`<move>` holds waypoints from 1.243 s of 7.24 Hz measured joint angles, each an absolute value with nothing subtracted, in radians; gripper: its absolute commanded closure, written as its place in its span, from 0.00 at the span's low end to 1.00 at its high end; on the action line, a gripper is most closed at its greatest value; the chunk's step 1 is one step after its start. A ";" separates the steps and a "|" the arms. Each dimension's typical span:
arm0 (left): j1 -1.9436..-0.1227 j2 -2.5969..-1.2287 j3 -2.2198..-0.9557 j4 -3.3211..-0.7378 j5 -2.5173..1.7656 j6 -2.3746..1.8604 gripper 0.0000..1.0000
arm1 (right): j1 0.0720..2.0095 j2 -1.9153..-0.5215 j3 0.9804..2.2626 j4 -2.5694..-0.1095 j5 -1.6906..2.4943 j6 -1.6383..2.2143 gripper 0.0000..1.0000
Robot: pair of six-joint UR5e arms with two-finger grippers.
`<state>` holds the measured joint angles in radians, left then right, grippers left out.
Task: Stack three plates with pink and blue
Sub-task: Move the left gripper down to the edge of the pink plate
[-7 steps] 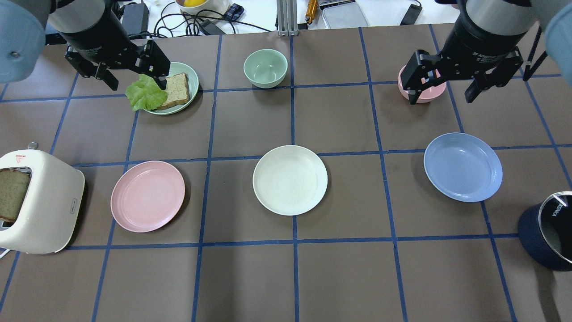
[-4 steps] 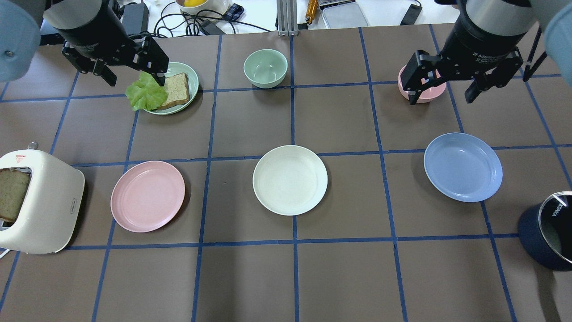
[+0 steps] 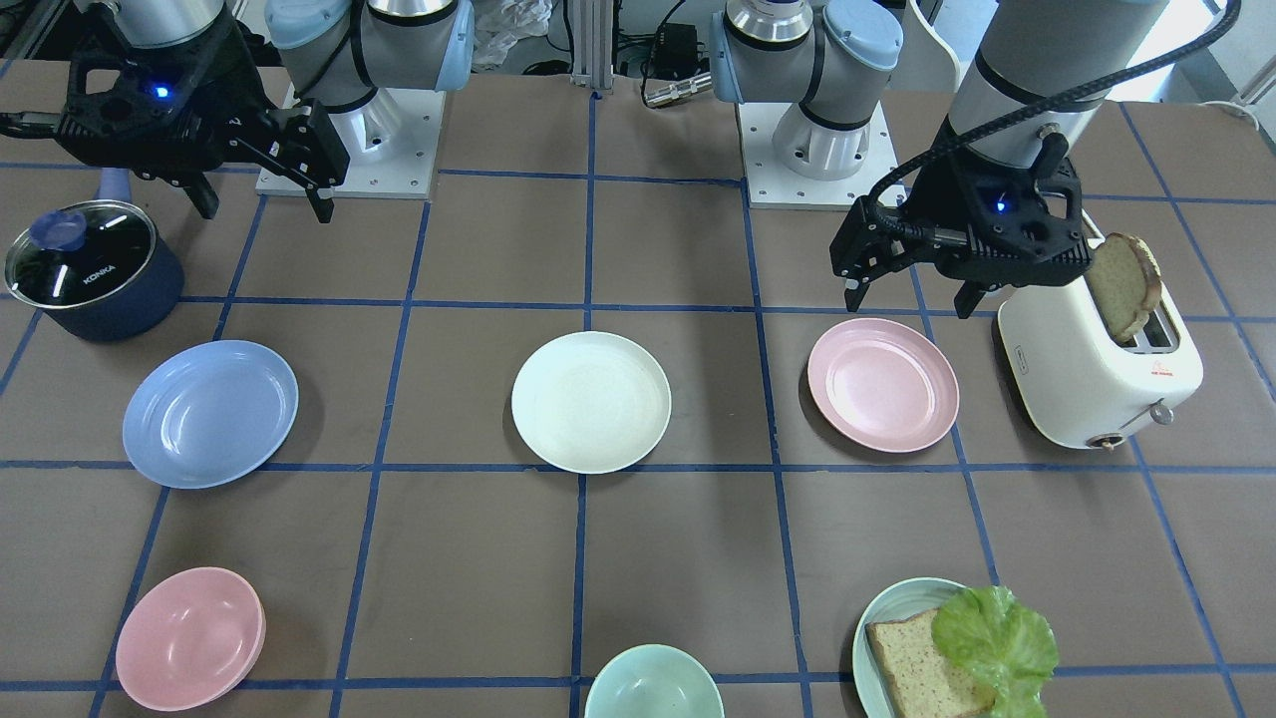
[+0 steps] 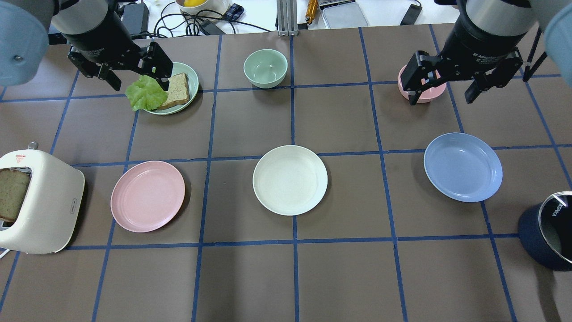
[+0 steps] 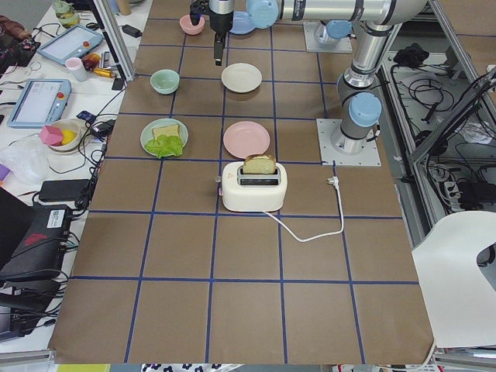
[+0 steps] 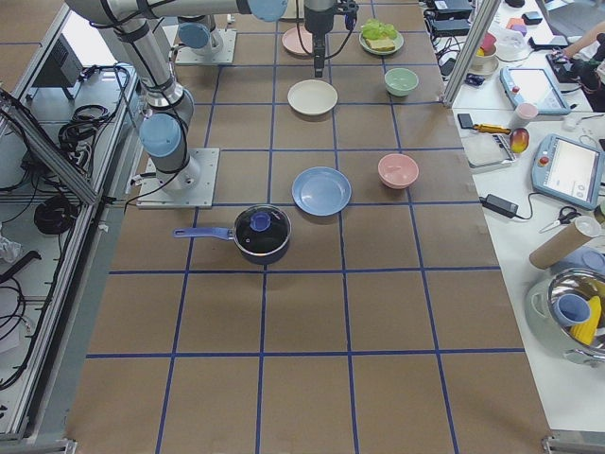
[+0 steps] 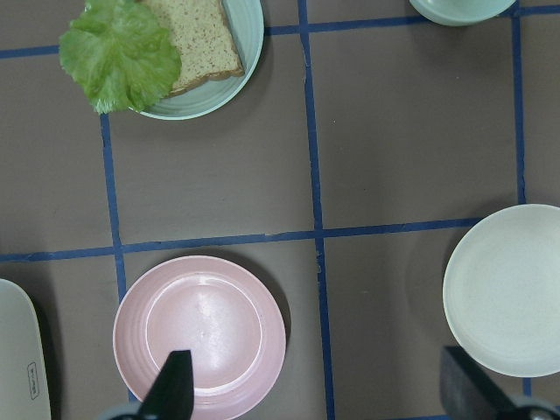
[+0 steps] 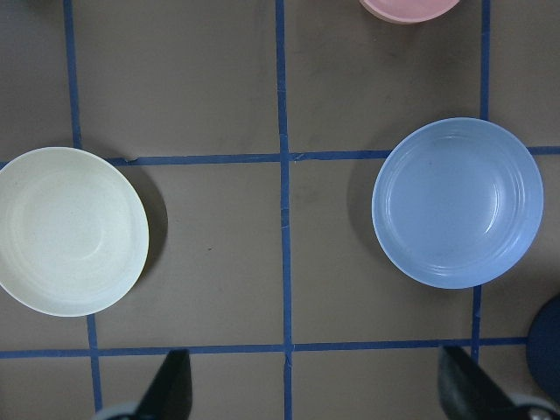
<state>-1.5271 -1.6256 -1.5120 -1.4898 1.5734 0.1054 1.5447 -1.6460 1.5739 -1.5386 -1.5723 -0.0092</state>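
Three plates lie apart in a row on the brown table: the pink plate point(image 4: 147, 196) on the left, the white plate point(image 4: 290, 180) in the middle, the blue plate point(image 4: 462, 166) on the right. My left gripper point(image 4: 137, 80) hangs open and empty high above the table; its wrist view shows the pink plate point(image 7: 199, 335) below it and the white plate point(image 7: 512, 289) at the right. My right gripper point(image 4: 441, 96) hangs open and empty high up; its wrist view shows the blue plate point(image 8: 457, 202) and the white plate point(image 8: 70, 229).
A white toaster point(image 4: 40, 205) with a bread slice stands at the left edge. A teal plate point(image 4: 193, 78) with bread and lettuce, a green bowl point(image 4: 265, 68) and a pink bowl point(image 4: 429, 93) sit along the far side. A dark lidded pot point(image 4: 547, 232) stands at the right edge.
My left gripper has shifted slightly over the far left of the table. The plates and my right gripper have not moved.
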 measured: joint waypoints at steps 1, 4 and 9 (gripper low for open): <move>-1.527 -1.623 -1.514 -1.491 1.574 0.106 0.00 | 1.545 -1.646 1.574 -1.539 -1.572 -0.008 0.00; -1.528 -1.636 -1.514 -1.493 1.576 0.103 0.00 | 1.545 -1.646 1.574 -1.539 -1.572 -0.008 0.00; -1.536 -1.657 -1.678 -1.425 1.588 0.042 0.01 | 1.545 -1.642 1.574 -1.536 -1.576 -0.020 0.00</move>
<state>-1.5355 -1.6575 -1.6778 -1.4253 1.5884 0.0425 1.5447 -1.6421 1.5738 -1.5357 -1.5758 -0.0196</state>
